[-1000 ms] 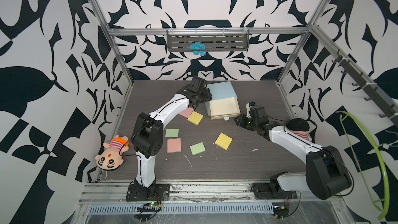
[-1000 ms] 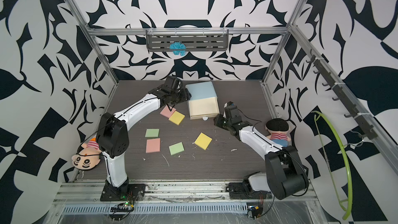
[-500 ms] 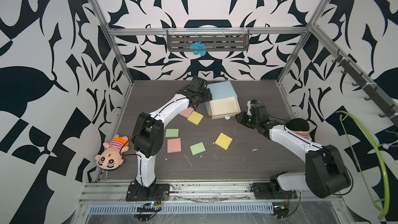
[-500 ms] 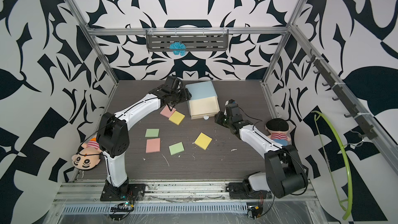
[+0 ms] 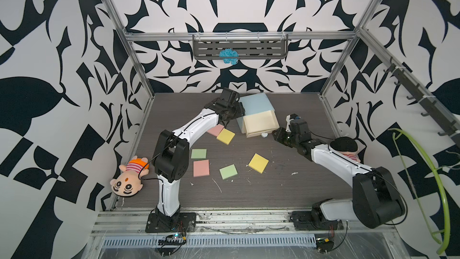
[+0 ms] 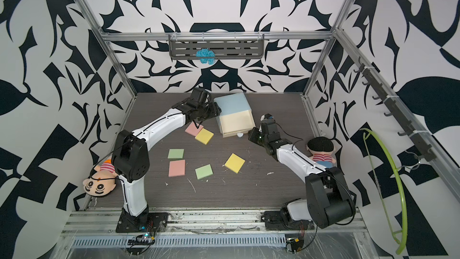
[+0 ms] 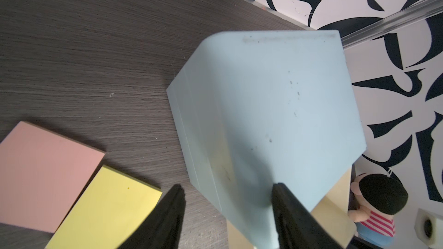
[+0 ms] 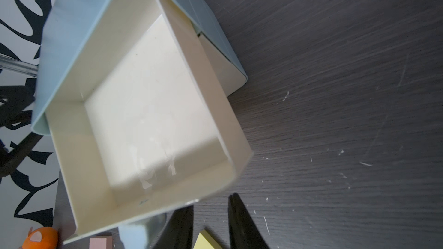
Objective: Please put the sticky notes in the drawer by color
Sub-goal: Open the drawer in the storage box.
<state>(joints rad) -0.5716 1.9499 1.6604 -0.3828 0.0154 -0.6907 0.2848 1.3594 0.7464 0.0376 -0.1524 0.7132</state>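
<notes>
Cream drawer [image 5: 260, 122] stands open, left end effector [image 7: 226, 186] spread astride its shell [image 7: 263, 92], right end effector [image 8: 209, 204] spread.

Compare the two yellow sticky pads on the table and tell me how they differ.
The far yellow pad lies close to the drawer chest, by its front corner; the near yellow pad lies out in the middle of the table. The far one's edge meets a pink pad; the near one touches no other pad. Both lie flat, turned cornerwise, outside the open drawer.
</notes>
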